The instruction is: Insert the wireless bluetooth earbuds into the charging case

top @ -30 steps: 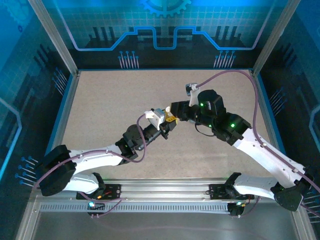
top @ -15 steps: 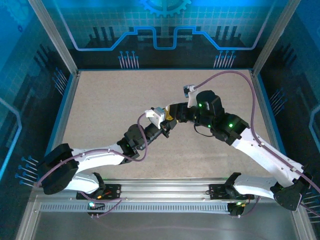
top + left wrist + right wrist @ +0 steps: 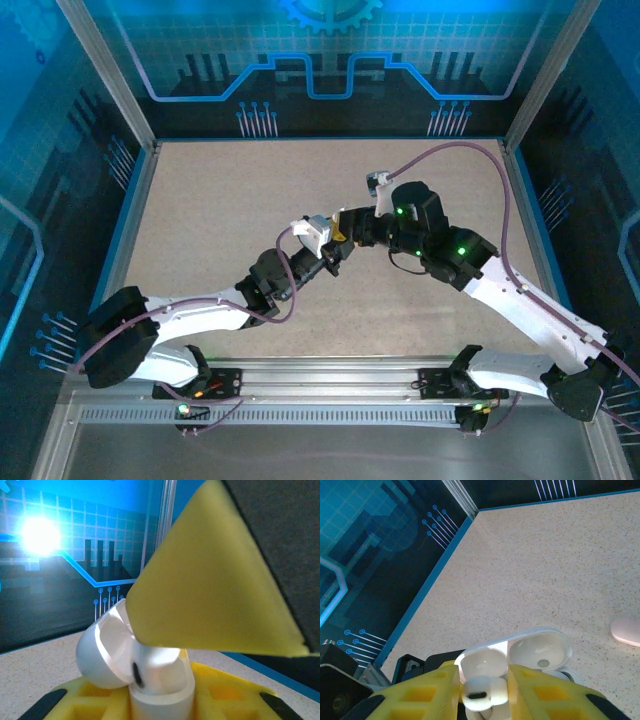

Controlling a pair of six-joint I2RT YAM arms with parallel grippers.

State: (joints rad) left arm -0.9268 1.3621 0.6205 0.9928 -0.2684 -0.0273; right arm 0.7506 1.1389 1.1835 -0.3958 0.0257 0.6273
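The white charging case (image 3: 162,695) stands upright with its lid (image 3: 102,650) swung open, and my left gripper (image 3: 160,702) is shut on its body; the yellow pads (image 3: 225,690) flank it. A white earbud (image 3: 482,695) sits between the yellow fingers (image 3: 422,695) of my right gripper (image 3: 482,700), right over the open case (image 3: 540,652). In the left wrist view the earbud (image 3: 150,662) is partly down in the case's well, under a right finger (image 3: 210,580). Seen from above, both grippers meet nose to nose at mid-table, left (image 3: 333,248) and right (image 3: 345,226).
A small pale rounded piece (image 3: 627,631) lies on the speckled tabletop (image 3: 545,570) to the right of the case. The blue-trimmed wall edge (image 3: 435,585) runs along the left. Aluminium frame posts (image 3: 110,80) stand at the table's corners.
The right gripper has edged left and down onto the case held by the left gripper, and its fingers have eased slightly. The left arm has barely shifted.
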